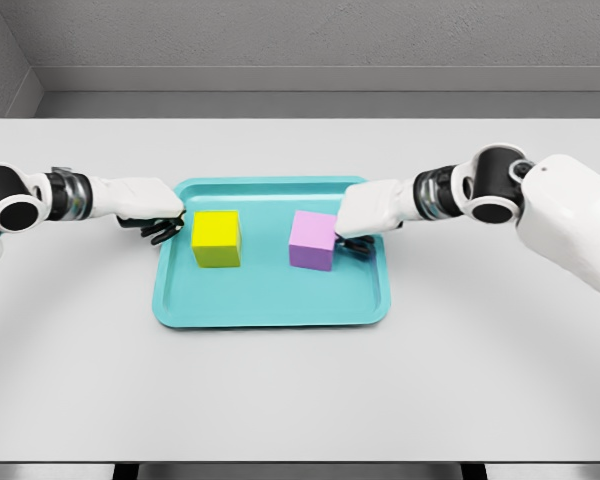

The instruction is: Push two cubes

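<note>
While you look down from the head camera, you see a shallow teal tray (270,305) with rounded corners and a raised rim, lying at the middle of the frame on a smooth, matte white counter (300,390). Two plain, sharp-edged cubes sit inside it, apart from each other: a yellow cube (216,239) left of centre and a lilac cube (313,240) right of centre. Your left hand (158,222), a glossy white shell with dark fingers curled under, grasping nothing, sits at the tray's left rim, just beside the yellow cube. Your right hand (358,232), fingers likewise curled and holding nothing, presses against the lilac cube's right face. Behind the counter, at the top of the frame, a grey textured wall meets a grey floor.
</note>
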Available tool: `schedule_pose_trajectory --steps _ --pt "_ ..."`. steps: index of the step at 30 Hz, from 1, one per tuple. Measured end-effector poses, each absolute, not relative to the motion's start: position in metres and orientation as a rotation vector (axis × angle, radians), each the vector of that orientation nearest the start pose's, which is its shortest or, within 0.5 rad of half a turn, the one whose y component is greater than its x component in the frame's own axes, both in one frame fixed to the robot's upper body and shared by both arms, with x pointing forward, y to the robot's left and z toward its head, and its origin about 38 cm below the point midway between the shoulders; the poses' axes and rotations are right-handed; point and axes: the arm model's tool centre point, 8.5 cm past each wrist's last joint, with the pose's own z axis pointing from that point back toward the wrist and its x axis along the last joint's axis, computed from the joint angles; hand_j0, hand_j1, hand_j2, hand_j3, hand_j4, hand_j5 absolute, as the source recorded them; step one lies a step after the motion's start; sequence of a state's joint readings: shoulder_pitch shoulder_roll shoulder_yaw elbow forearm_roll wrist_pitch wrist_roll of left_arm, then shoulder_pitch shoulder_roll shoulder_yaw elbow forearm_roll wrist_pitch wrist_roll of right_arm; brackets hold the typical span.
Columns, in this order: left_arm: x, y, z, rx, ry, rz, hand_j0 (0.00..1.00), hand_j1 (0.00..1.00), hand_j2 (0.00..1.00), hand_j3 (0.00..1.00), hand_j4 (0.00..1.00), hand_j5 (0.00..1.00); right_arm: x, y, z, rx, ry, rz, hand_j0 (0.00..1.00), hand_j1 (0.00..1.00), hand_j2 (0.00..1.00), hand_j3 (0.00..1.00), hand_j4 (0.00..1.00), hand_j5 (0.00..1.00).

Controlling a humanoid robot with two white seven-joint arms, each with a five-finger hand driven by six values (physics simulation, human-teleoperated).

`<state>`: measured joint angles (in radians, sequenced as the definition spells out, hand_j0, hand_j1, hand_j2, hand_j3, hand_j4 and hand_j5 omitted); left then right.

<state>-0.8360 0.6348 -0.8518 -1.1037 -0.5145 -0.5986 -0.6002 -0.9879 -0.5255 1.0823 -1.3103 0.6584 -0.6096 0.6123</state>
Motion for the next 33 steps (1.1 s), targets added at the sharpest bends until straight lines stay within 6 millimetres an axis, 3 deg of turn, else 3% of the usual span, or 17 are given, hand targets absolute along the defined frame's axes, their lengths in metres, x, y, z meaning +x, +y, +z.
schedule_pose_trajectory --steps 12,26,30,33 --pt "0.487 0.267 0.153 0.351 -1.071 -2.257 0.0 0.0 0.0 0.0 0.0 0.0 0.467 -0.128 0.186 0.411 1.295 -3.026 0.19 0.19 0.19 0.19 0.19 0.19" --pt "0.485 0.255 0.161 0.27 -1.165 -2.215 0.0 0.0 0.0 0.0 0.0 0.0 0.475 -0.112 0.184 0.413 1.299 -3.032 0.2 0.2 0.2 0.2 0.2 0.2" --pt "0.484 0.251 0.159 0.258 -1.172 -2.216 0.0 0.0 0.0 0.0 0.0 0.0 0.48 -0.12 0.183 0.429 1.293 -3.053 0.25 0.25 0.25 0.25 0.25 0.25" --pt "0.484 0.247 0.158 0.251 -1.177 -2.218 0.0 0.0 0.0 0.0 0.0 0.0 0.486 -0.14 0.187 0.476 1.293 -3.084 0.28 0.28 0.28 0.28 0.28 0.28"
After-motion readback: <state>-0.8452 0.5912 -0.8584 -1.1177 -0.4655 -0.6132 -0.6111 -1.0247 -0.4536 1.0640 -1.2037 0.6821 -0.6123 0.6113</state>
